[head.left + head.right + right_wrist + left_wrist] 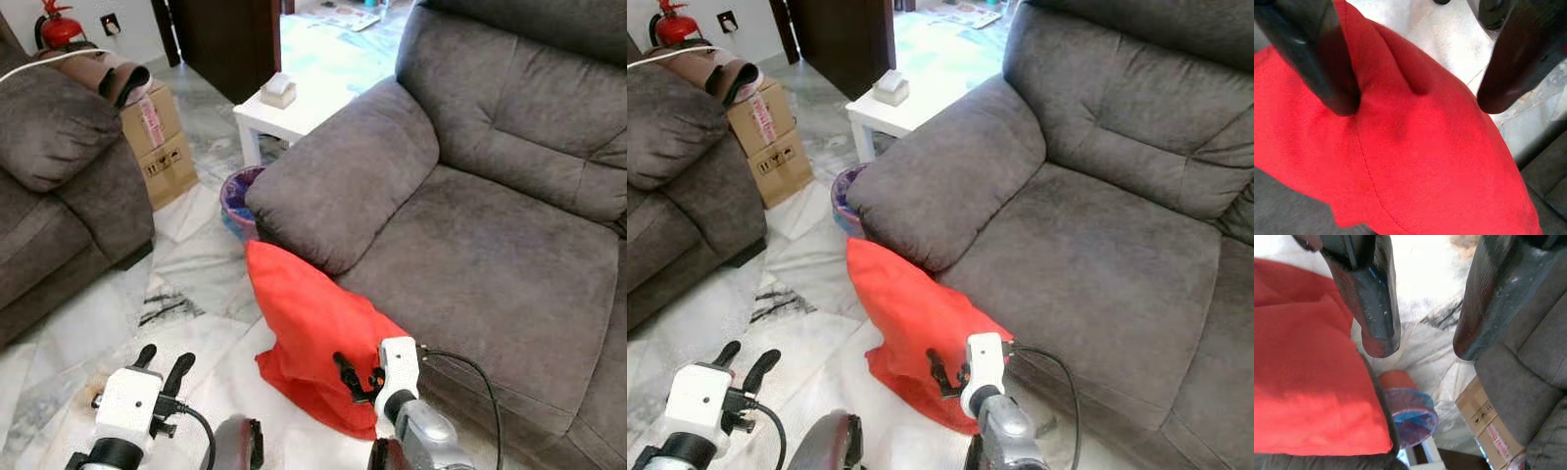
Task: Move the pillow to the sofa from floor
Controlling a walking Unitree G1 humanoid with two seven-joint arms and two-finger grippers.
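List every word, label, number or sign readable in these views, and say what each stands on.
No text can be read.
Cardboard box: red printed tape and black handling symbols, too small and blurred to read.
Fire extinguisher: no legible label.
Papers on the floor: print too far off to read.
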